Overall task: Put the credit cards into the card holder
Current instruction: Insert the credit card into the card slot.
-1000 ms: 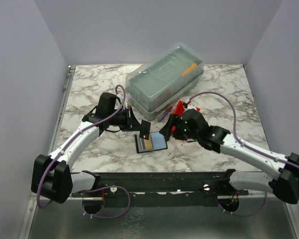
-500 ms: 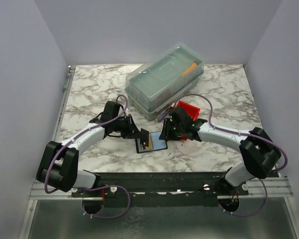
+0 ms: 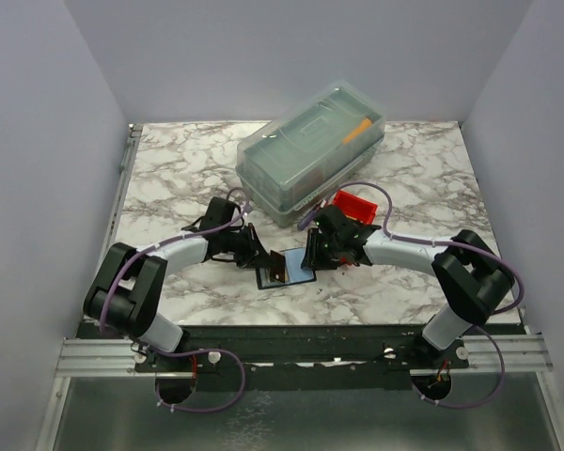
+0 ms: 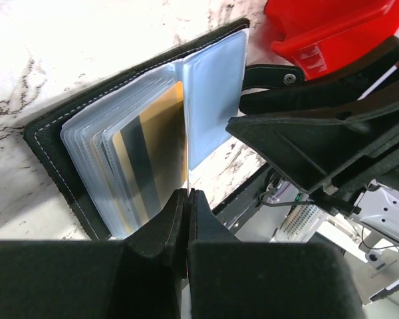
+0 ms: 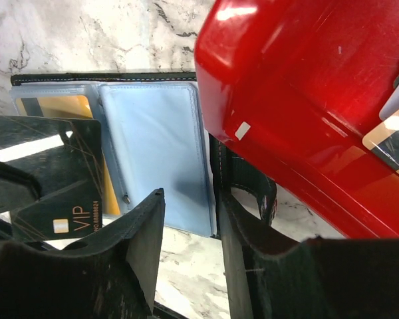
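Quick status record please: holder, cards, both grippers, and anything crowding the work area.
card holder: lying open, empty clear sleeve facing up
gold card: tucked in another sleeve
dark VIP card: pinched in the left gripper, held over the open holder, not inserted
right gripper: fingers apart astride the holder's right edge; grip unclear
red bin: close beside the right gripper

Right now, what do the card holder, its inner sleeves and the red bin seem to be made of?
Card holder: black leather or imitation, matte, pale stitching along its edge. Inner sleeves: seemingly clear soft plastic, glossy, gold card showing through. Red bin: hard plastic, shiny highlights.
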You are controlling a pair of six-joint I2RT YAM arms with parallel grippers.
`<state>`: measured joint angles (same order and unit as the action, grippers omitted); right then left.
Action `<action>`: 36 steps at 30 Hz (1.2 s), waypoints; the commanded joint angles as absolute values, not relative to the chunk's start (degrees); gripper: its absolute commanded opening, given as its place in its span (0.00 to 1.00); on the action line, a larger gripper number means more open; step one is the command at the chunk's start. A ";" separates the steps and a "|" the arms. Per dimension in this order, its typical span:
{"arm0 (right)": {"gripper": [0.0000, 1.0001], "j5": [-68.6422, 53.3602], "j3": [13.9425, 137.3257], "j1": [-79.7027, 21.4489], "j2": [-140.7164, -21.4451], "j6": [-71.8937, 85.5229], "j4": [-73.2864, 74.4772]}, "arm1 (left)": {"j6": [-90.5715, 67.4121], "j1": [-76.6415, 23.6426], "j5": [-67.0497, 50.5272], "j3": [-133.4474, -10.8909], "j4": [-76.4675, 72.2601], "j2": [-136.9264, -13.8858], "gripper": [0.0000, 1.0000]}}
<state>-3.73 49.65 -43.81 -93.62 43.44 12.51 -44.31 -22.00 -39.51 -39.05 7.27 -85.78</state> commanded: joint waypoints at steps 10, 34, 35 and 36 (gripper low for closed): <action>0.41 -2.61 50.23 -43.50 -95.61 42.72 13.01 | -42.83 -22.85 -41.64 -40.11 4.95 -90.98 0.00; 0.40 -4.83 50.37 -43.42 -98.99 42.23 11.34 | -44.57 -22.86 -42.49 -39.12 -5.90 -95.32 0.00; 0.40 -4.83 50.41 -43.41 -99.04 42.31 11.34 | -44.82 -22.92 -42.27 -38.96 -6.45 -95.28 0.00; 0.40 -4.83 50.33 -43.37 -99.05 42.50 11.34 | -45.23 -23.00 -42.01 -38.69 -7.02 -95.32 0.00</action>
